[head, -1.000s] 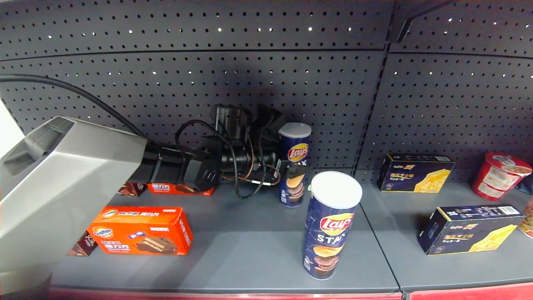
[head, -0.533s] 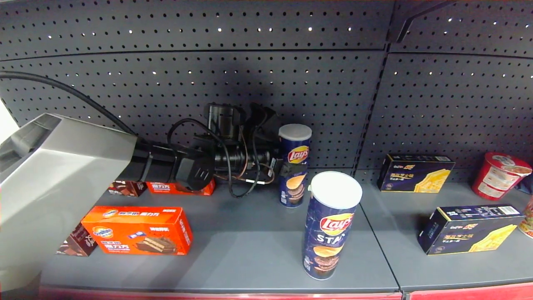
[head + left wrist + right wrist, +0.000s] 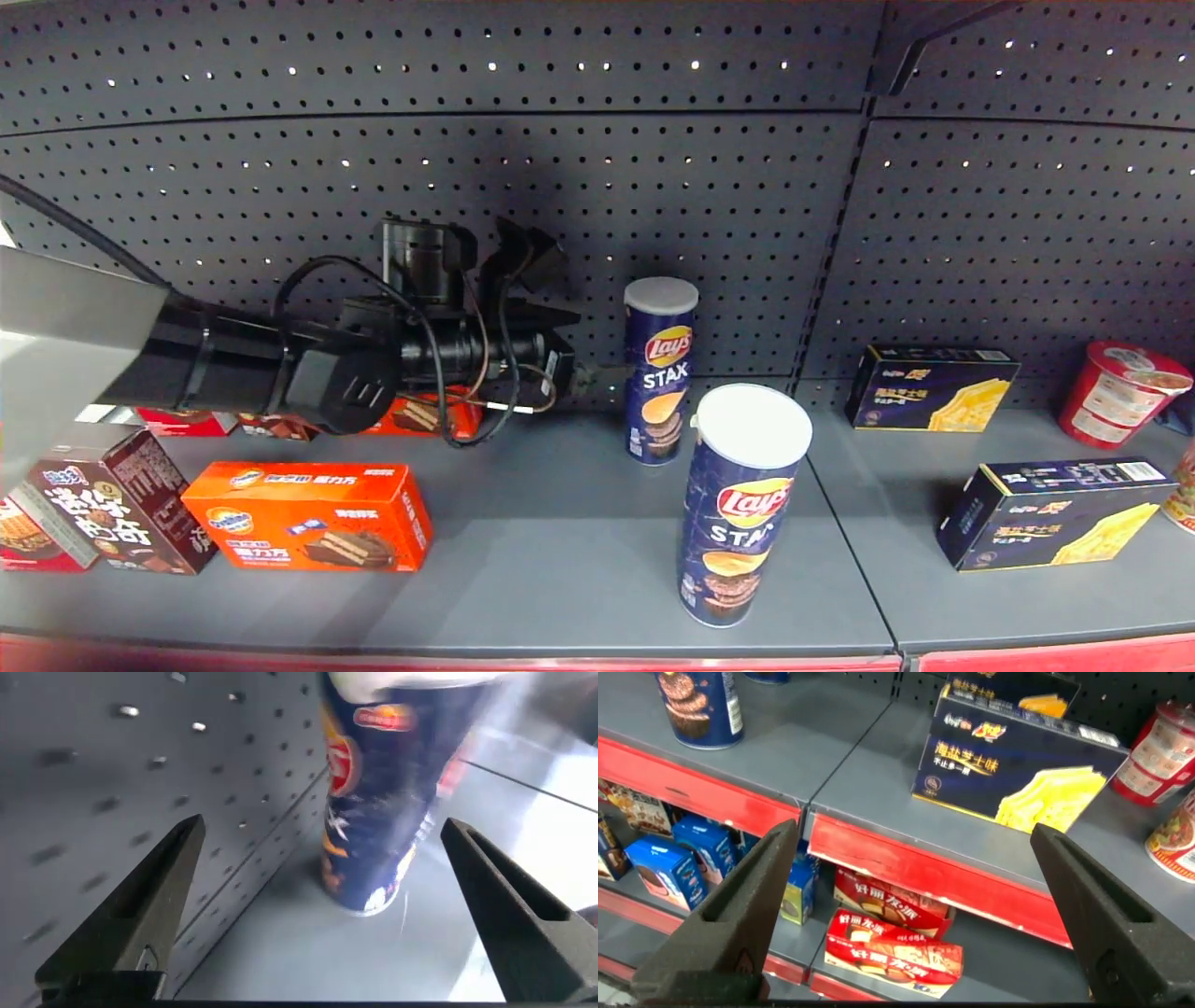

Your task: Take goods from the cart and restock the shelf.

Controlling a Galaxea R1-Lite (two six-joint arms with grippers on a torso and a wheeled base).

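Two tall dark blue chip cans stand upright on the grey shelf. The back can is close to the pegboard; the front can is near the shelf's front edge. My left gripper hangs just left of the back can, open and apart from it. In the left wrist view that can stands ahead of the left gripper, whose fingers are spread wide with nothing between them. My right gripper is open and empty, low in front of the shelf's red front edge.
Orange boxes and a brown box lie on the shelf's left part. Dark blue and yellow boxes and a red cup sit on the right part. The lower shelf holds red packs and blue packs.
My left gripper has moved away from the back can and drawn back to the left. The can stays upright by the pegboard. The brown box on the left is now uncovered.
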